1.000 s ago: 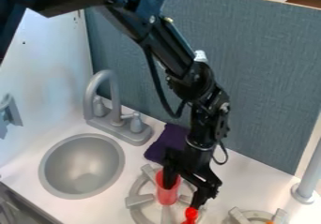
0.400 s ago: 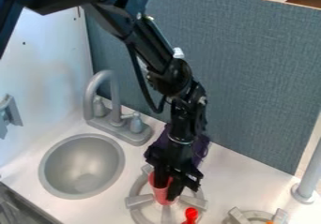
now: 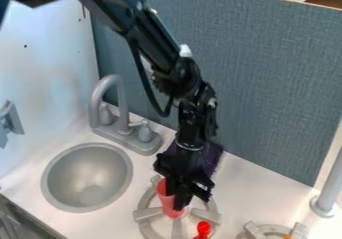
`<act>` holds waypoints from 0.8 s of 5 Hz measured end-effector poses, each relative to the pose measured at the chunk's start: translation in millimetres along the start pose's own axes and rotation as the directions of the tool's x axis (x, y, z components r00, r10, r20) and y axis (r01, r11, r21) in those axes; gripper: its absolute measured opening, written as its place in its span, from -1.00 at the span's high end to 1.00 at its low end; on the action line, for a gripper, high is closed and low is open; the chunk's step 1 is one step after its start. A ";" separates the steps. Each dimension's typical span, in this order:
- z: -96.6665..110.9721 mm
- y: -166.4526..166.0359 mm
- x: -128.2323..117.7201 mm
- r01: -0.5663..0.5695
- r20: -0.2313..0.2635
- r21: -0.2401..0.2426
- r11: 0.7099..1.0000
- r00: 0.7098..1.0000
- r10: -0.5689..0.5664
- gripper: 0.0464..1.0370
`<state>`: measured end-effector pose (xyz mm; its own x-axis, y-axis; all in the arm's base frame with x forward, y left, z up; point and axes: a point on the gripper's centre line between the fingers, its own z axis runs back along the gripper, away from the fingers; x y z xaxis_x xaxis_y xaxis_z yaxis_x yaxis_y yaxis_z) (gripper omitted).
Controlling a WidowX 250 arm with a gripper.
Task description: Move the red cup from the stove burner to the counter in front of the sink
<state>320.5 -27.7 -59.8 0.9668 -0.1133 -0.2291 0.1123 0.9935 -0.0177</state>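
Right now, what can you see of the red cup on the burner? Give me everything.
The red cup is tall, narrows toward its base and has a smooth wall that looks like slightly see-through plastic. It rests mouth up on the gray burner, and seems to lean a little toward the sink. The black tool hides its right side and part of its rim, apparently touching it; I cannot tell how firm its hold is. What is inside is hidden too.

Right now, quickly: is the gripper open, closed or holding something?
Gripper: down at the red cup over the gray burner; it is closed on the cup, holding it.
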 end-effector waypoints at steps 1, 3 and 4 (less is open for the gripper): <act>22.3 22.7 -27.3 -0.063 0.006 -0.022 0.998 0.998 0.063 0.87; 20.9 63.9 -49.5 -0.296 -0.062 -0.017 0.955 0.954 0.294 0.88; -10.1 67.2 -61.0 -0.335 -0.112 -0.027 0.942 0.937 0.331 0.88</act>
<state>266.7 46.0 -56.8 0.9174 0.2232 -0.3295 -0.2248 0.9738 0.0340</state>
